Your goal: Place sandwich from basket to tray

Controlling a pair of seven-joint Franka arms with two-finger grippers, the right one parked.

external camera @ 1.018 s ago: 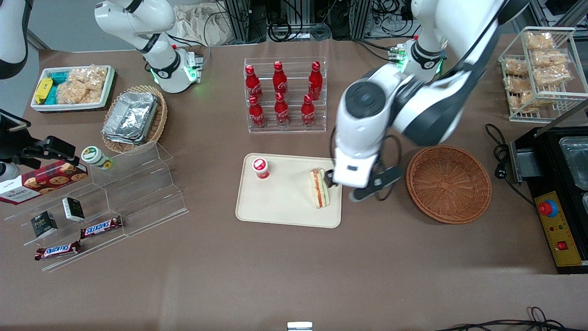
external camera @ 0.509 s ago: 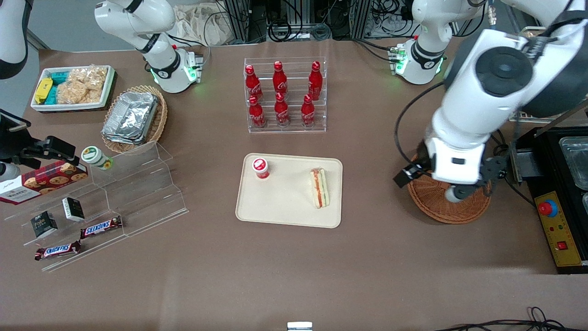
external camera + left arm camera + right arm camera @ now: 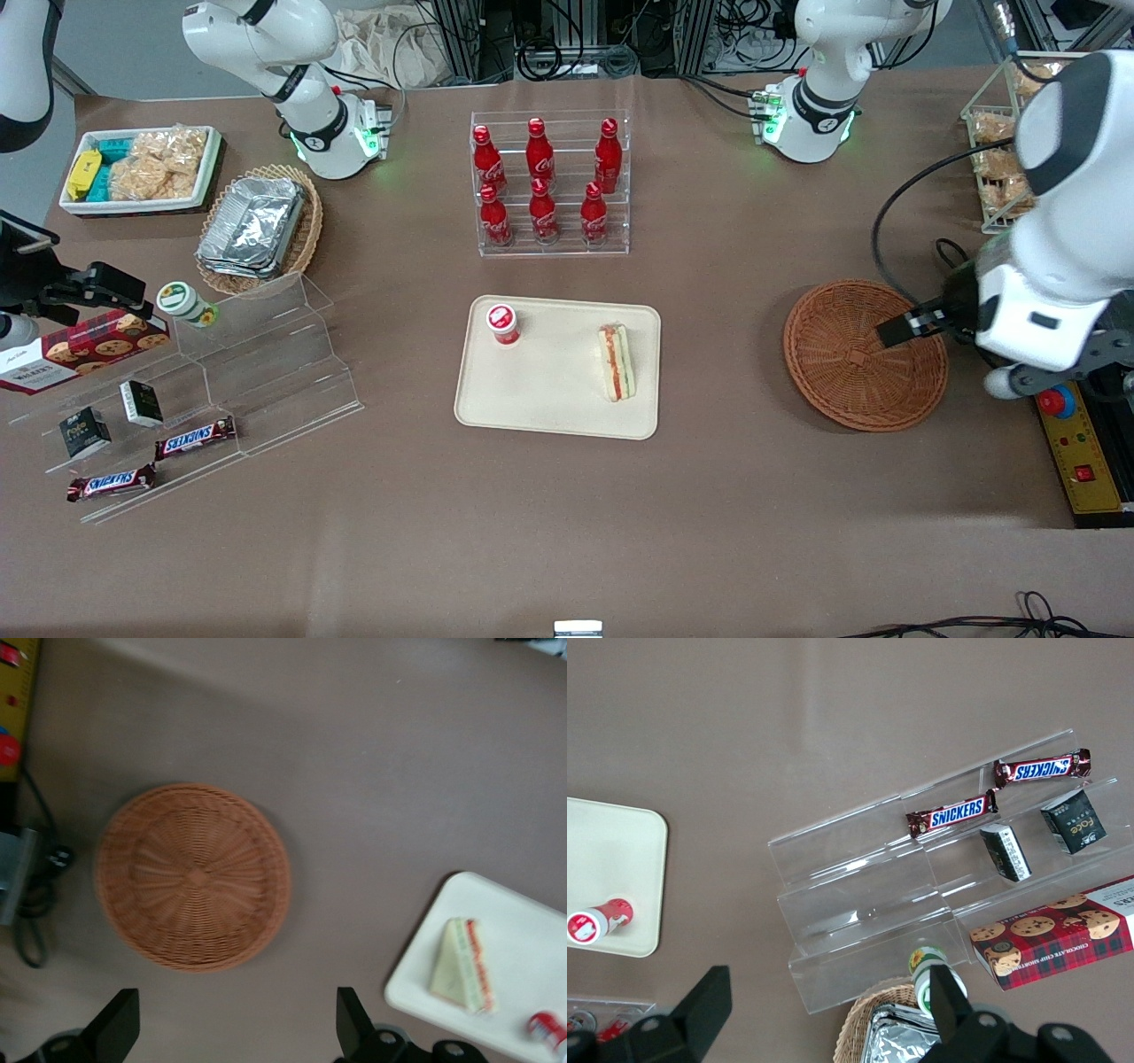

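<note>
Sandwich (image 3: 617, 362): a triangular wedge of white bread lying flat on the tray, in the part of the tray nearest the basket. Its long filling edge, striped red-orange and green, runs from the bottle rack's direction toward the front camera. The wrist view shows the wedge (image 3: 462, 966) tapering to a point at one end of that edge, with the white bread face on the side toward the basket.

Tray (image 3: 549, 403): a cream rectangle with rounded corners, at the middle of the table, its long side running across the table.

Red-capped cup (image 3: 502, 323): on the same tray, well apart from the sandwich, toward the parked arm's end.

Basket (image 3: 864, 356): a round reddish-brown wicker bowl holding nothing, on the brown table (image 3: 567, 496), well apart from the tray toward the working arm's end.

Gripper (image 3: 237, 1020): raised in the air over the table near the basket's edge, at the working arm's end. Its two dark fingers (image 3: 117, 1021) stand wide apart and grip nothing.

Bottle rack (image 3: 549, 186): a clear stand of red cola bottles, farther from the front camera than the tray.
</note>
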